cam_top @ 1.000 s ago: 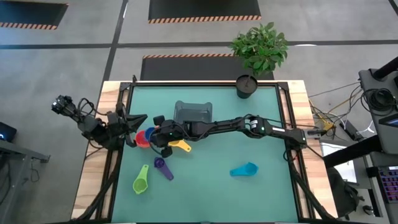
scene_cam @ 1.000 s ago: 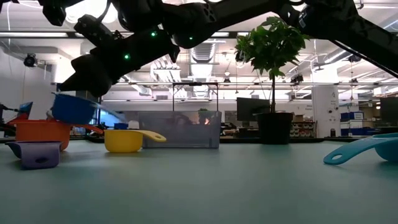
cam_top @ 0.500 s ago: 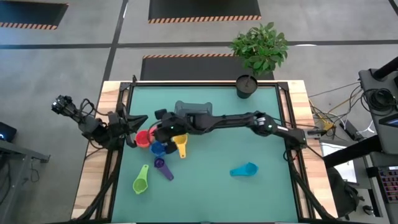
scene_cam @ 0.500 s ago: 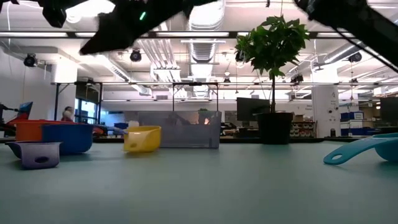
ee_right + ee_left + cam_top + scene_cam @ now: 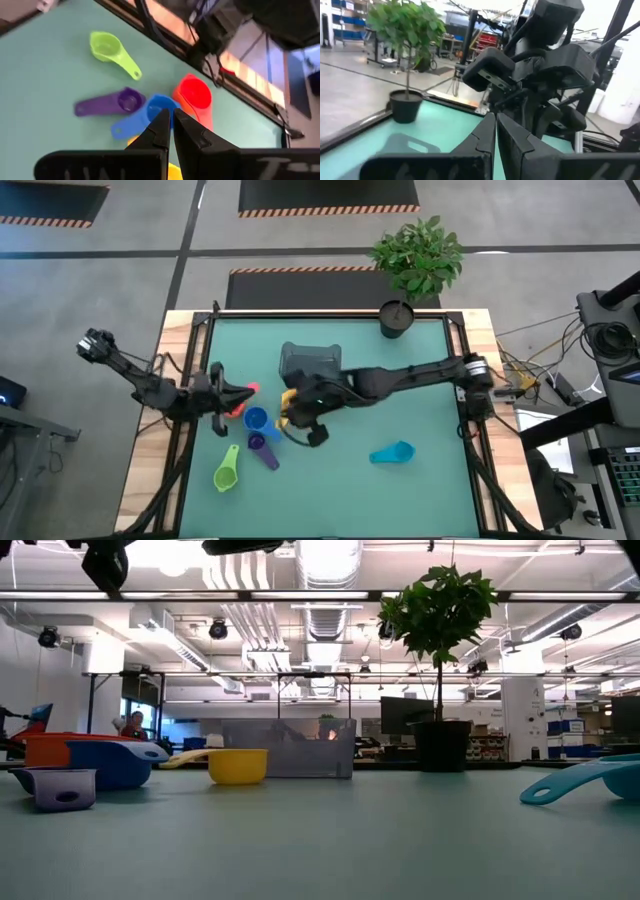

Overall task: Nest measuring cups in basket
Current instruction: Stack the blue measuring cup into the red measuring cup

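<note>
My right gripper (image 5: 296,420) is shut and hangs high above the table, over the yellow cup (image 5: 289,397), which it partly hides. The blue cup (image 5: 255,420) stands on its base just left of it. My left gripper (image 5: 243,391) is shut and empty, raised over the red cup (image 5: 192,95), which sits in the orange cup (image 5: 60,752). The purple cup (image 5: 262,448), green cup (image 5: 227,470) and cyan cup (image 5: 392,452) lie nearer the near edge. The grey basket (image 5: 310,362) stands beyond the yellow cup.
A black plant pot (image 5: 397,318) with a leafy plant stands at the far edge, right of the basket. The right arm stretches across the table's middle from the right. Bare mat shows between the cyan cup and the purple cup.
The blue cup, held up in my right gripper a second ago, now stands on the table beside the orange cup. My right gripper has risen and moved toward the right and near edges. The yellow cup slid right and turned about. My left gripper moved right, over the red cup.
</note>
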{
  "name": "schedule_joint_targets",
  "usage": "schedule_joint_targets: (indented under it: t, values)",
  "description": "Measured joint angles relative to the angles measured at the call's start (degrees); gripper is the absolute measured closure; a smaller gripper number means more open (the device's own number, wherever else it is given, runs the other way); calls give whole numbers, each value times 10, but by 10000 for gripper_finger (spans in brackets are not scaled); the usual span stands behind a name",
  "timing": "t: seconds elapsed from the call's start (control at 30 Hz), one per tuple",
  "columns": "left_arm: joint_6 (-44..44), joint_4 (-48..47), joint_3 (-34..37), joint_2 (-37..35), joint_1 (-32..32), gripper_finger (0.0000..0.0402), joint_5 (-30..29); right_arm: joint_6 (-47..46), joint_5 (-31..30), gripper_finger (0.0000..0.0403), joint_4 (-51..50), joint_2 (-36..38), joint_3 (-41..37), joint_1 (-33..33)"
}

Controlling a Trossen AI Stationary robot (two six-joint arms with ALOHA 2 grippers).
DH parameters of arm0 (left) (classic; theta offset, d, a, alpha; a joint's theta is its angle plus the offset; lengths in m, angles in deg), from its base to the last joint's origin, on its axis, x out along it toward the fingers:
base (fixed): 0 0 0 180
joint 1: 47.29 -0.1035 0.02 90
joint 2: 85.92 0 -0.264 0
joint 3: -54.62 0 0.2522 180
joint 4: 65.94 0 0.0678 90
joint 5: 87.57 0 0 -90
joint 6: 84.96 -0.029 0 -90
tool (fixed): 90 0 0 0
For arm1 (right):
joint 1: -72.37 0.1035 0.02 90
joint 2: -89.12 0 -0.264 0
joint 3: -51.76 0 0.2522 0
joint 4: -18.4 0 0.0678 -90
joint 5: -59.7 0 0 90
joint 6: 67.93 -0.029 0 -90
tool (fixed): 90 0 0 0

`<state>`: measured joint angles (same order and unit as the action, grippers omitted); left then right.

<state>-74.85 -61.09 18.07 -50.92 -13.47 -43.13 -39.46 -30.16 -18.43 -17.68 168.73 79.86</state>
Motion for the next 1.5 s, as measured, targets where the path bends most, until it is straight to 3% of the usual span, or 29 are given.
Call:
schedule_joint_targets:
  t: [0.3,0.5,0.7,0.83,1.0,1.23,1.5]
  values:
    - [156,-27,-40,133,1,402,29,-3,-1,394,242,157,-275,11]
    - [338,-227,-130,243,1,402,73,13,2,394,313,249,-402,12]
    - [463,-495,-262,390,1,402,180,34,5,394,386,325,-510,12]
    - [465,-627,-349,481,1,402,219,70,20,394,452,355,-558,5]
    - [389,-745,-425,554,0,395,247,76,117,394,539,357,-615,-24]
    - [306,-757,-450,574,-3,336,281,73,134,394,708,334,-685,-44]
    - [289,-782,-441,563,-5,238,281,39,133,394,749,339,-701,-61]
